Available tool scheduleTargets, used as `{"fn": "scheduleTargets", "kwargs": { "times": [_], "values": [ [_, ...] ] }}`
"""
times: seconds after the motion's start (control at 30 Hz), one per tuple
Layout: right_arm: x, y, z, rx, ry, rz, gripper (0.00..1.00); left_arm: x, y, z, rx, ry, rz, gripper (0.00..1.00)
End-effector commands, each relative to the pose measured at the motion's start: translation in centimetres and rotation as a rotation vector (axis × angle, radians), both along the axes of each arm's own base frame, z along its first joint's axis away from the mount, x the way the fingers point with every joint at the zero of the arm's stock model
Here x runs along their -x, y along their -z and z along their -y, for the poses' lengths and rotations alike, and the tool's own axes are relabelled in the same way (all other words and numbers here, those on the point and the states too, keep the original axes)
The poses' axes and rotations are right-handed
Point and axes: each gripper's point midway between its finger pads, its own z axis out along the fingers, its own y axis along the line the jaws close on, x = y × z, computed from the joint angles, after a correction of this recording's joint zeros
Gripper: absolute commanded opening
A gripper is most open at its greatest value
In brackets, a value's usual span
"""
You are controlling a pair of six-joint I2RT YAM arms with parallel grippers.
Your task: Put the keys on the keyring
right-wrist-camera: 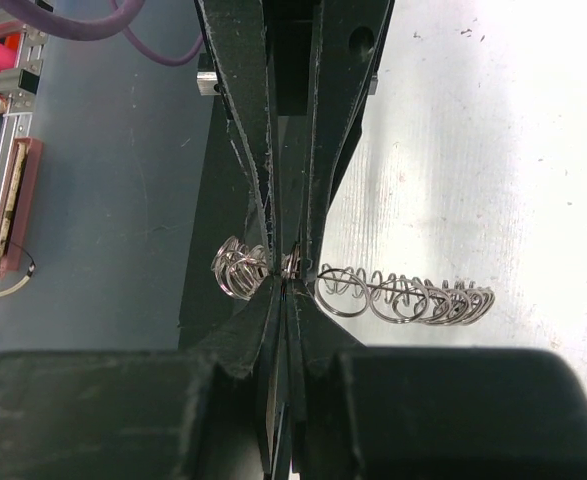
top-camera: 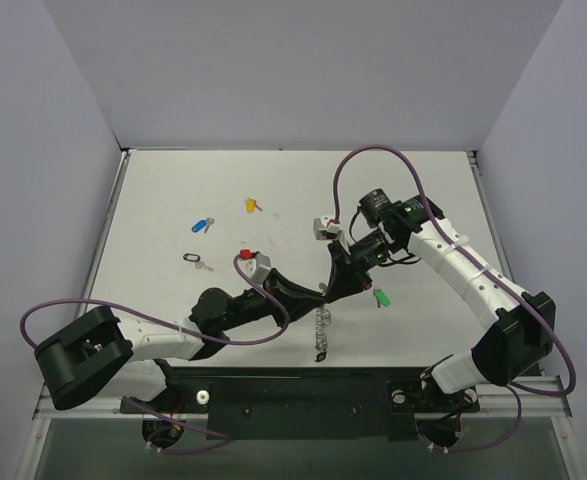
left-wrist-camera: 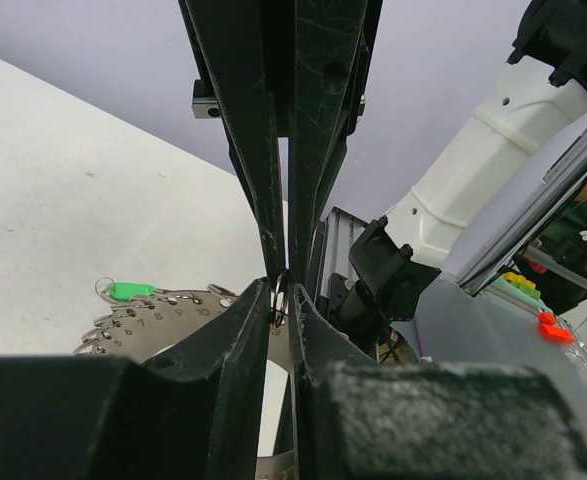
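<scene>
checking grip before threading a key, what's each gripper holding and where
Right gripper pinches the keyring at its edge, among the wire loops. Left gripper has one edge loop between its fingertips; whether it grips cannot be told.

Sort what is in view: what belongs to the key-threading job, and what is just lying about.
Job:
keyring
green key
black key
blue key
yellow key

Lying about:
purple cables
black base plate
</scene>
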Motion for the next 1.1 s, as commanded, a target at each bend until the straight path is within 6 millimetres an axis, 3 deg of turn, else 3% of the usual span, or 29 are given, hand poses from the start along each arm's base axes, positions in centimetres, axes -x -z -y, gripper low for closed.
{"fn": "scheduleTargets", "kwargs": {
  "times": [0.0, 1.07],
  "values": [
    [1.0, -2.2, -0.1, -0.089, -0.021, 0.017, 0.00, 0.5, -2.8, 0.0, 0.081, 0.023, 0.049, 0.23],
    [0.9, -2.4, 0.0, -0.094, -0.015, 0.021, 0.00, 0.4, -1.7, -0.4, 0.038, 0.018, 0.027, 0.24]
  ]
}}
